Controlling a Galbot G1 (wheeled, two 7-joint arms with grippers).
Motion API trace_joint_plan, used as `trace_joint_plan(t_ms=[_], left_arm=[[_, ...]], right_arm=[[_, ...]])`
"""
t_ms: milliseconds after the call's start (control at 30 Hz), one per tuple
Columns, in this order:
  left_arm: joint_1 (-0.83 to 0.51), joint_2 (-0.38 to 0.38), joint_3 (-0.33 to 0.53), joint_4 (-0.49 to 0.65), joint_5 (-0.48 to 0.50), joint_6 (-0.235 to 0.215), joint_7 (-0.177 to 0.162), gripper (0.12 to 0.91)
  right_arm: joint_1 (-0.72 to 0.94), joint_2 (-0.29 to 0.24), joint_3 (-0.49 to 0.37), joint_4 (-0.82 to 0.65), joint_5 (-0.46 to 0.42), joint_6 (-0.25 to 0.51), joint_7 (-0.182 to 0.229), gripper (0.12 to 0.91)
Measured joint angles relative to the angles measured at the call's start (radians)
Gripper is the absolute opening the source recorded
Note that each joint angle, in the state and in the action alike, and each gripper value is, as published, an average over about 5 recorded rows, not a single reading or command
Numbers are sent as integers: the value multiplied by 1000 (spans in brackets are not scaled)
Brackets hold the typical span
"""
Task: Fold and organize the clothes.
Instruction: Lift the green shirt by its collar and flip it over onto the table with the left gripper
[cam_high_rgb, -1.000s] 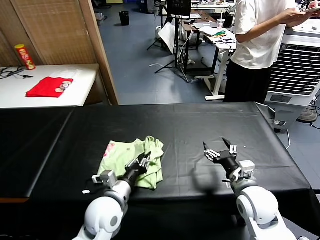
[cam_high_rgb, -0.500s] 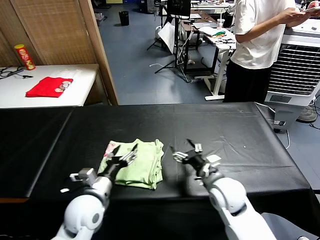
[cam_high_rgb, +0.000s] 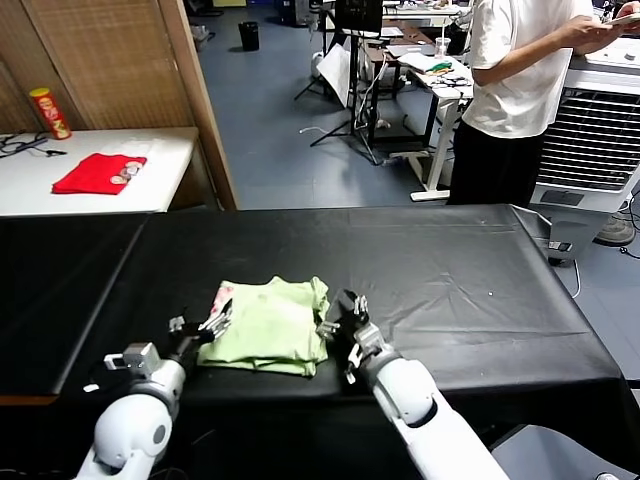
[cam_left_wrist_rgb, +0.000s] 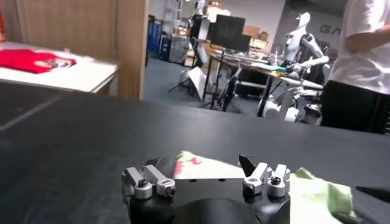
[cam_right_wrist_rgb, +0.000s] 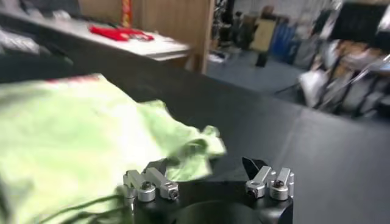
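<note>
The clothes are one pale mint-green T-shirt (cam_high_rgb: 270, 322), folded into a rough rectangle on the black table (cam_high_rgb: 450, 260). Its pink-red print (cam_high_rgb: 221, 294) shows at the far left corner. My left gripper (cam_high_rgb: 200, 320) stands open at the shirt's left edge, low over the table, with nothing between its fingers. In the left wrist view the shirt (cam_left_wrist_rgb: 317, 193) lies just beyond the open left gripper (cam_left_wrist_rgb: 201, 165). My right gripper (cam_high_rgb: 338, 312) is open at the shirt's right edge. In the right wrist view the crumpled hem (cam_right_wrist_rgb: 183, 143) sits just ahead of the right gripper (cam_right_wrist_rgb: 204, 165).
A white side table (cam_high_rgb: 160, 185) at the back left carries a small red folded garment (cam_high_rgb: 98, 172) and a red-and-yellow can (cam_high_rgb: 48, 113). A person in a white shirt (cam_high_rgb: 520, 80) stands beyond the table's far right corner, by a cooling unit (cam_high_rgb: 595, 140).
My left gripper opened, let go of the shirt and slid left off it to its left edge. My right arm swung left across the table to the shirt's right edge.
</note>
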Motion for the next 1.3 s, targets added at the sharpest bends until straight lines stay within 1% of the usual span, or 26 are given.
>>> trace_joint_plan(t_ms=[67, 167, 267, 333, 467, 567, 633, 667, 733, 767, 800, 867, 900, 1000, 1033, 1100, 1167, 1300], left_arm=[[-2, -1, -11, 13, -42, 3, 5, 798], [-4, -4, -28, 31, -121, 18, 8, 798], [-5, -10, -46, 47, -220, 38, 6, 798], [-6, -14, -56, 57, -294, 52, 2, 798], [-12, -22, -65, 74, -433, 73, -3, 798], [-21, -30, -68, 91, -496, 77, -4, 789], [-28, -34, -69, 103, -520, 77, -3, 745], [-31, -36, -70, 109, -527, 76, -3, 706], [-36, -38, -71, 120, -535, 74, -3, 602], [-37, -38, -72, 125, -536, 73, -3, 552], [-39, -39, -73, 130, -537, 72, -3, 485], [-39, -39, -75, 135, -533, 69, -3, 384], [-38, -39, -75, 136, -527, 68, -3, 317], [-32, -35, -76, 129, -486, 62, 3, 177], [-28, -32, -75, 124, -461, 56, 9, 155], [-19, -24, -76, 111, -392, 40, 24, 147], [-7, -11, -80, 95, -300, 19, 35, 155], [19, 30, -105, 69, -100, -13, 39, 149]], right_arm=[[-6, 4, 8, 15, 41, 12, 4, 798], [-20, 0, 25, 58, 128, 6, 5, 798], [-41, -12, 50, 116, 222, -7, 5, 798], [-55, -21, 67, 154, 266, -8, 4, 798], [-85, -34, 101, 216, 309, 1, 1, 798], [-107, -39, 122, 249, 318, 12, -1, 798], [-121, -39, 132, 265, 319, 18, -4, 798], [-128, -40, 135, 272, 318, 20, -5, 798], [-142, -40, 141, 285, 316, 23, -8, 798], [-148, -40, 144, 290, 314, 24, -10, 798], [-154, -40, 147, 294, 311, 26, -11, 798], [-166, -38, 151, 302, 306, 28, -12, 798], [-171, -37, 153, 305, 303, 29, -12, 798], [-186, -31, 160, 313, 286, 27, -9, 798], [-190, -30, 163, 315, 276, 23, -5, 798], [-200, -25, 172, 317, 241, 8, 6, 798], [-211, -22, 183, 317, 202, -7, 18, 798], [-236, -18, 206, 323, 139, -26, 36, 798]])
